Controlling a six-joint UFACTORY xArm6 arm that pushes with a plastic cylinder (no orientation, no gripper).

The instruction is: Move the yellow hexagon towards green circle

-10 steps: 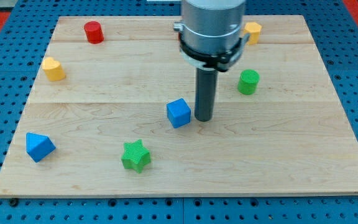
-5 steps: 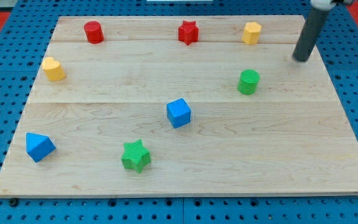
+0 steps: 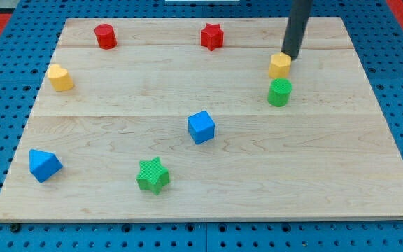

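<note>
The yellow hexagon (image 3: 280, 66) lies at the view's upper right, just above the green circle (image 3: 280, 92), with a narrow gap between them. My tip (image 3: 291, 57) is at the hexagon's upper right edge, touching or nearly touching it. The dark rod rises from there out of the view's top.
A wooden board (image 3: 341, 175) carries a red star (image 3: 213, 36) and a red cylinder (image 3: 105, 36) near the top, a yellow heart-like block (image 3: 60, 77) at the left, a blue cube (image 3: 201, 127) in the middle, a green star (image 3: 152, 175) and a blue triangle (image 3: 44, 165) at the bottom left.
My tip swung from the middle of the board to the far right, then came to the hexagon's top. The yellow hexagon has moved down, close to the green circle.
</note>
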